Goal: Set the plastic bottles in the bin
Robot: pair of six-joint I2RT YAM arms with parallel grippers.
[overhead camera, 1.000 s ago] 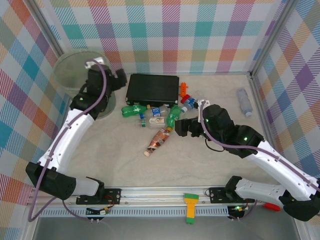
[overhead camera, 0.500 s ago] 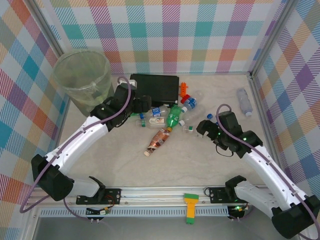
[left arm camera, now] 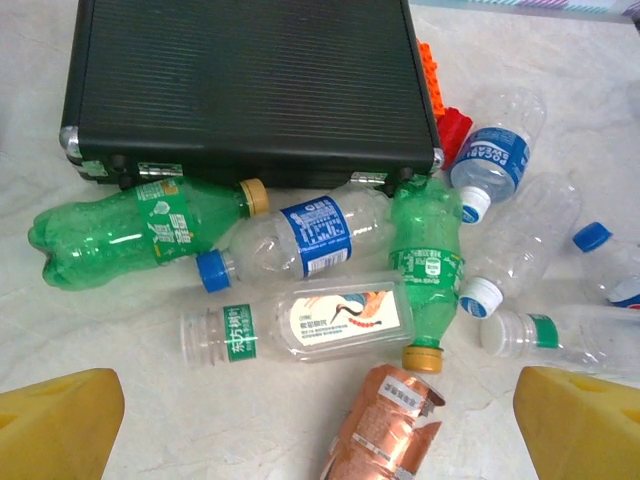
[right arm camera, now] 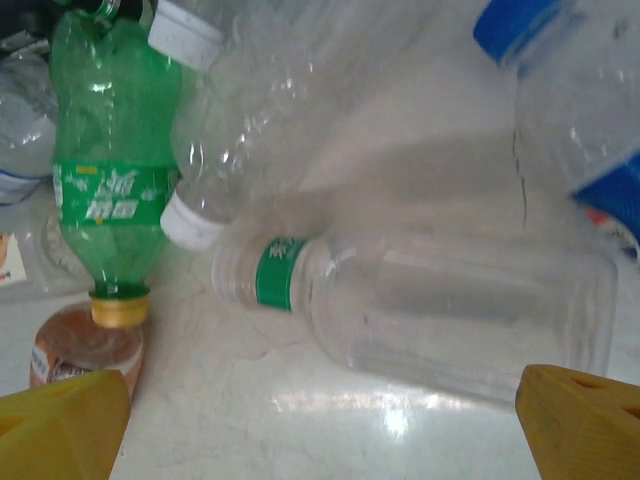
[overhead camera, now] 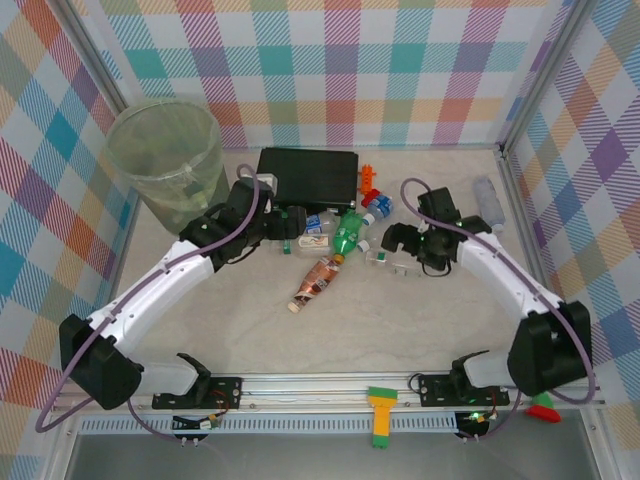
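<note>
Both arms reach forward and bend inward toward each other, the left gripper [overhead camera: 287, 222] pointing right and the right gripper [overhead camera: 398, 243] pointing left, the left held higher than the right, both with yellow-tipped fingers [left arm camera: 60, 425] spread wide, gripping nothing.

The bin [overhead camera: 160, 175] at the table's [overhead camera: 420, 330] far left corner is thin, see-through plastic, pale green and a bit cloudy. The table top is smooth and pale with faint marbling, and it has a soft sheen where the light hits it. The black case [left arm camera: 250, 80] by the far edge has a finely ribbed matt shell with shiny metal corners and latches. The bottles are all glossy plastic. The green bottle [left arm camera: 120, 235] is tinted and bumpy. The clear bottle [right arm camera: 450, 310] is smooth-walled with a slick film label. The coppery bottle [left arm camera: 385, 430] wears a crinkled, foil-like wrap. The walls [overhead camera: 400, 70] look like matt checked cloth. The rail [overhead camera: 320, 384] along the near edge is bare silvery metal.
</note>
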